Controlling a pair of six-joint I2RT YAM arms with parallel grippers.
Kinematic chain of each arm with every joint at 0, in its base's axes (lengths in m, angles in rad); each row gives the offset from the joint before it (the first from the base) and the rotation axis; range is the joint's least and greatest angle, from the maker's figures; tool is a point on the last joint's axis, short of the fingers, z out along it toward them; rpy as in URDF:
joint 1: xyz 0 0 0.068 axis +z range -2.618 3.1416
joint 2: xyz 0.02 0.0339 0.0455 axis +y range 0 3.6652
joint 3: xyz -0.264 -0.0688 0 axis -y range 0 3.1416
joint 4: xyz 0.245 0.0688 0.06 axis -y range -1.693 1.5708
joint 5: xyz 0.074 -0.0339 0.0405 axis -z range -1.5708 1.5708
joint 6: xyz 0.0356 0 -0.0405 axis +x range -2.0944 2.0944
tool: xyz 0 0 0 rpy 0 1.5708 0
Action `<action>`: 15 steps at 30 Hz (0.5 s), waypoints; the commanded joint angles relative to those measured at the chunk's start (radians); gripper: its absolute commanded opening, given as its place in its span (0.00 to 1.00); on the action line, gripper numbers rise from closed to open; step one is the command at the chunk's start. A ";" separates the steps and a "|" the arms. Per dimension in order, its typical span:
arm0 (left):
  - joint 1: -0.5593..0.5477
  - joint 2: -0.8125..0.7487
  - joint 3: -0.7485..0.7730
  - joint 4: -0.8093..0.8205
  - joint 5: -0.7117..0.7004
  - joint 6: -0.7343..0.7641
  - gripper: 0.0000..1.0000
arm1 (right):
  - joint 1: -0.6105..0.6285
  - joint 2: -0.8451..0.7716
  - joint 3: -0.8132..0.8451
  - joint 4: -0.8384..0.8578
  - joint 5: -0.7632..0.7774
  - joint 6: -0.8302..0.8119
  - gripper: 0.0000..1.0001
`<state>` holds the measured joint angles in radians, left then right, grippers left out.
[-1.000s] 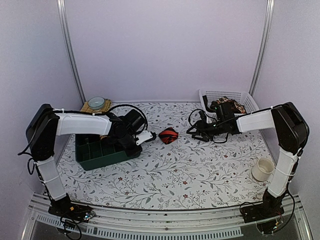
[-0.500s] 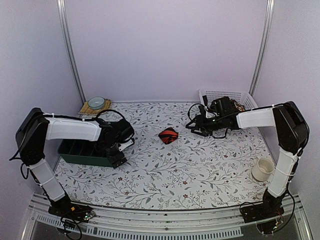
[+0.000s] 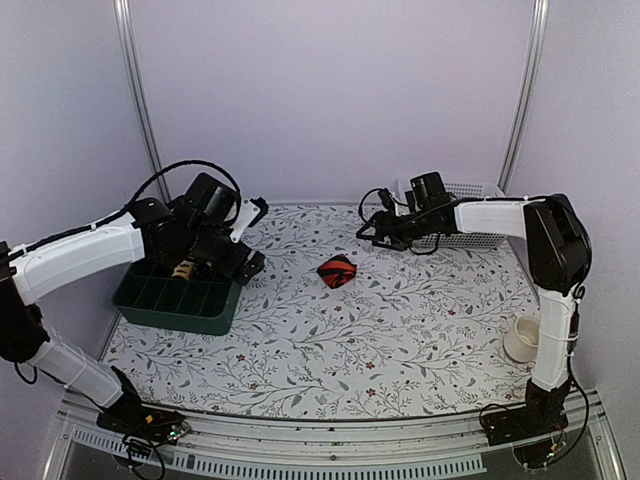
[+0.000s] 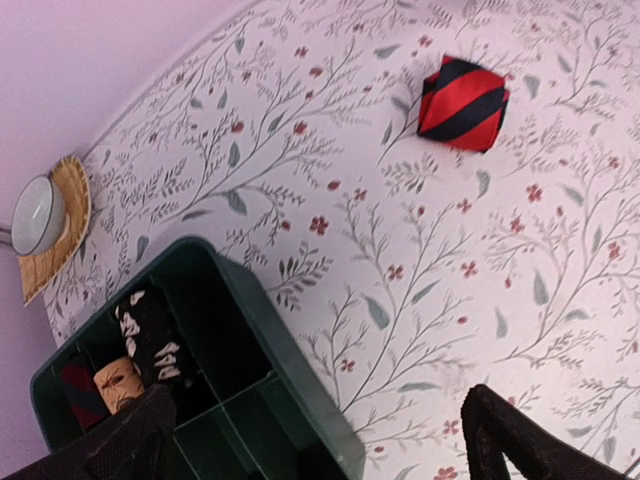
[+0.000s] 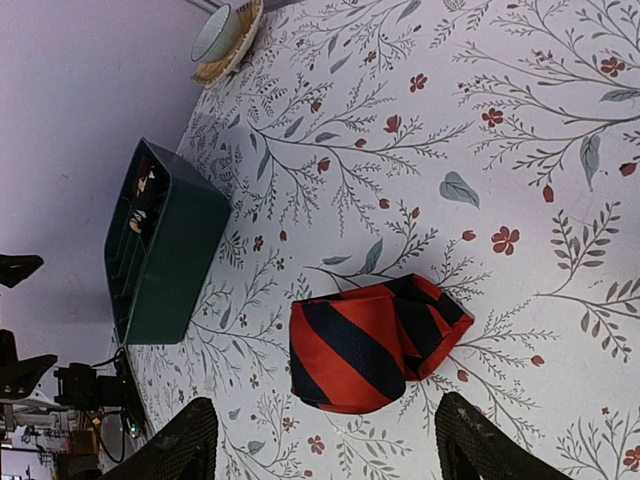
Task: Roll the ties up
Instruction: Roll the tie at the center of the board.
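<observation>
My left pincer is spread wide and empty, hanging by the green tray. My right pincer is spread too, pinching nothing, well off to the tray's right. The red tie, soft cloth with black diagonal stripes folded into a squat bundle, lies on the floral surface right of the tray, clear of both pincers.

The left wrist view looks most closely into the tray's rigid compartments. They hold a black-and-white coil, a tan coil and a maroon coil. Beyond the tray, a pale bowl sits on a woven mat.
</observation>
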<state>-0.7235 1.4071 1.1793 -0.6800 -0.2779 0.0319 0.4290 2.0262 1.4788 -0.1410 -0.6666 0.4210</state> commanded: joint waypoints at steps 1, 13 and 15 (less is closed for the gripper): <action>-0.021 0.092 0.044 0.151 0.140 0.004 1.00 | -0.003 0.154 0.109 -0.152 -0.053 -0.125 0.75; 0.073 0.456 0.132 0.460 0.431 -0.355 1.00 | 0.038 0.342 0.287 -0.271 -0.131 -0.190 0.75; 0.102 0.461 0.071 0.568 0.512 -0.458 1.00 | 0.040 0.370 0.306 -0.292 -0.133 -0.206 0.75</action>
<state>-0.6819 1.8626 1.3228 -0.3408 0.0231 -0.1913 0.4576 2.2684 1.7443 -0.3695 -0.7650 0.2634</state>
